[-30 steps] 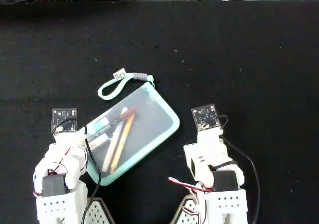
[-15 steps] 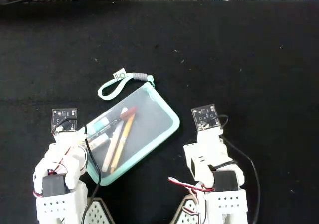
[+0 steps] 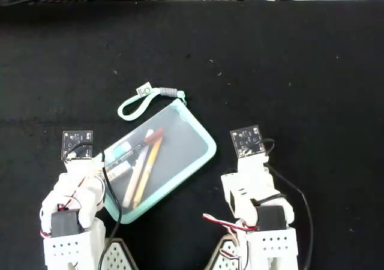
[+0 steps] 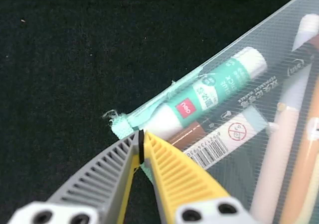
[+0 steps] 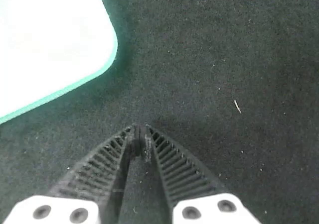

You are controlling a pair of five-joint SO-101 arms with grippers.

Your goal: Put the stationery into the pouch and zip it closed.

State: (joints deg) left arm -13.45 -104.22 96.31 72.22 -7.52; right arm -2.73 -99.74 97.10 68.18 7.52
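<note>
Left wrist view: labelled glue stick (image 4: 208,88).

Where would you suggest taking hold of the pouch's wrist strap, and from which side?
Probably the free end of the loop, coming from straight above. The strap lies flat on the black cloth beyond the corner of the pouch. Its loop lies open, so there looks to be room to pinch a single band, inside and outside.

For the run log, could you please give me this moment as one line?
stationery inside pouch | zip: cannot tell | left tool shut by pouch corner | right tool shut over table
</note>
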